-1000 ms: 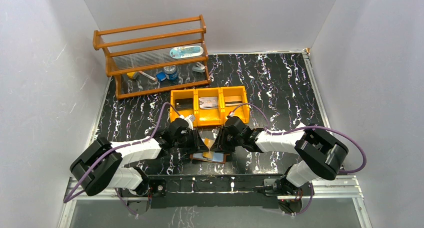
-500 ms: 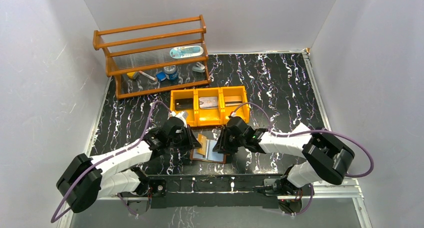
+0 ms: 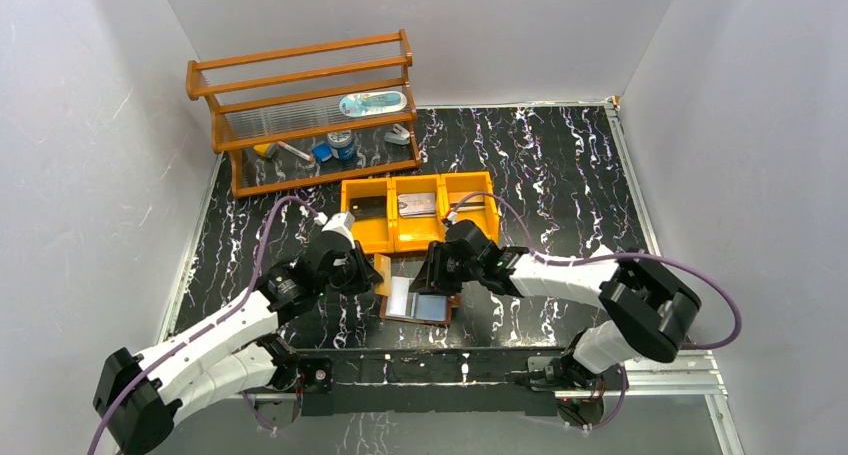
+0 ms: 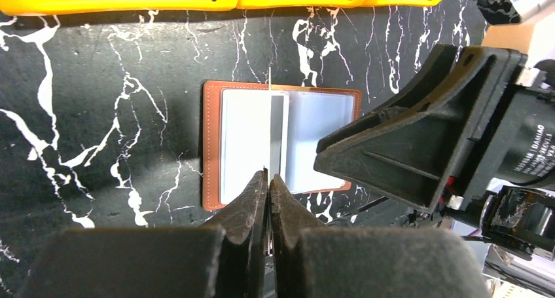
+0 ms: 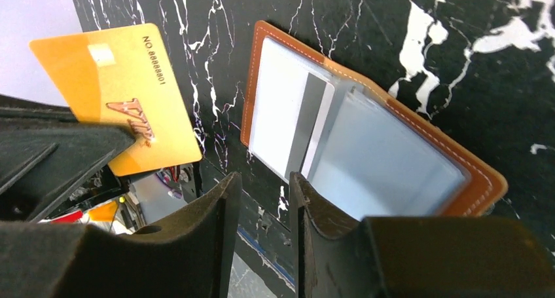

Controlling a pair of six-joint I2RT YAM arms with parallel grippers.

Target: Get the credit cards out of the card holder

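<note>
Fingers spread and empty, the right gripper (image 5: pixel 264 180) hovers over the black, white-veined marble table (image 3: pixel 560 175), where the card holder (image 3: pixel 415 302) lies open: stitched brown leather, glossy grey-blue sleeves. Just left of it, the left gripper (image 4: pixel 268 177) pinches a thin, rigid orange credit card (image 5: pixel 118 95).

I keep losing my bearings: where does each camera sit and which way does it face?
Top external: high at the near edge, looking down at the table; the left arm and right arm flank the card holder.
Left wrist: above the card holder, looking down; left gripper shut.
Right wrist: low, looking across the card holder at the orange credit card in the left gripper; right gripper open.
Shared: both wrist views show the card holder and the other gripper.
</note>
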